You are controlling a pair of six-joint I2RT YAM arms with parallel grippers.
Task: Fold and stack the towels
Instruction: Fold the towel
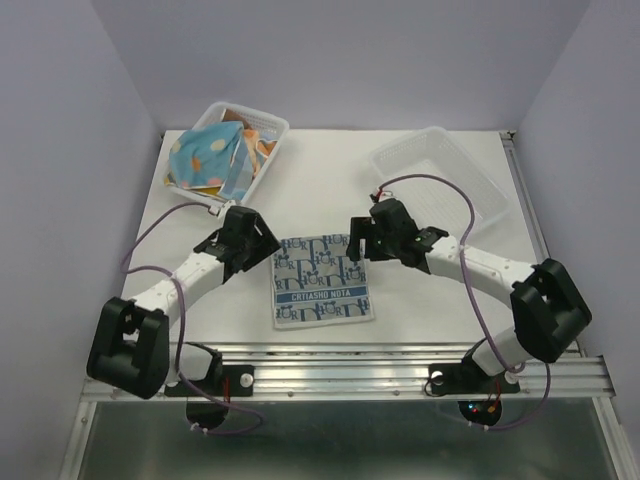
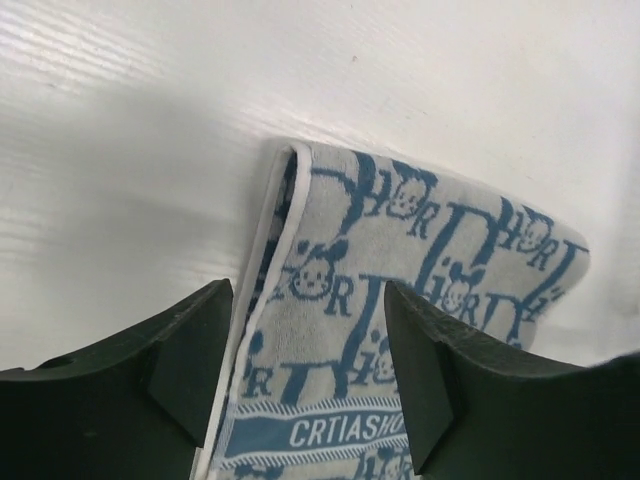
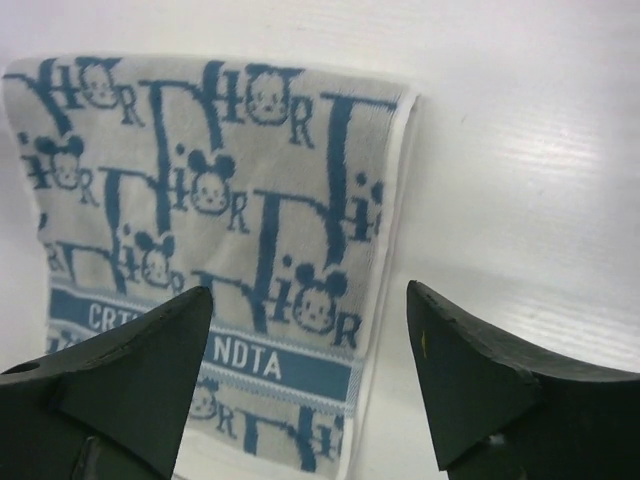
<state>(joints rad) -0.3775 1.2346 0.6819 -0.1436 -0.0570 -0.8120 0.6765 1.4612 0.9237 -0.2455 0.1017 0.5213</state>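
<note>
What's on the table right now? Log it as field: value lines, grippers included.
folded item: white towel with blue print, folded, flat on the table between the arms
left gripper: open, over that towel's far left corner, holding nothing
right gripper: open, over its far right corner, holding nothing
left basket: far left, heaped with crumpled towels, light blue dotted towel on top
right basket: far right, no towel seen inside
stack: only one folded towel so far

The blue-print towel is laid flat, flanked at its far corners by the left gripper and the right gripper.
</note>
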